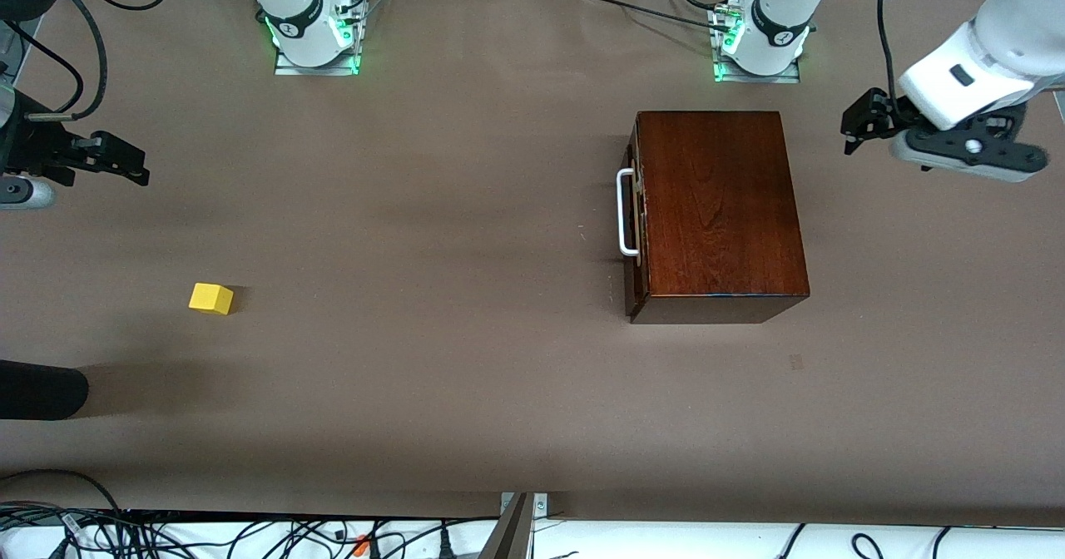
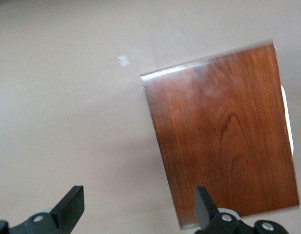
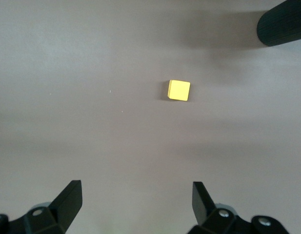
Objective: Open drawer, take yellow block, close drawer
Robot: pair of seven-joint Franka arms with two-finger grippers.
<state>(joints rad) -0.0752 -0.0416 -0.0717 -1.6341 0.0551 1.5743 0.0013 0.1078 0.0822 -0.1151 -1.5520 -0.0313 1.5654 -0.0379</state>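
The right tool (image 1: 125, 164), black fingers spread wide and empty, hangs over bare brown counter (image 1: 466, 376) at the right arm's end. The small bright yellow block (image 1: 211, 299) sits on the counter beneath it. The left tool (image 1: 857, 131), fingers apart and empty, hangs beside the glossy reddish-brown wooden box (image 1: 715, 210), whose drawer with its white bar handle (image 1: 624, 214) is shut.

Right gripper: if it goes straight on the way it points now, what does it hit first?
Probably bare table. The right gripper hangs open, pointing down, with the yellow block ahead of its fingers rather than between them; depth is hard to judge.
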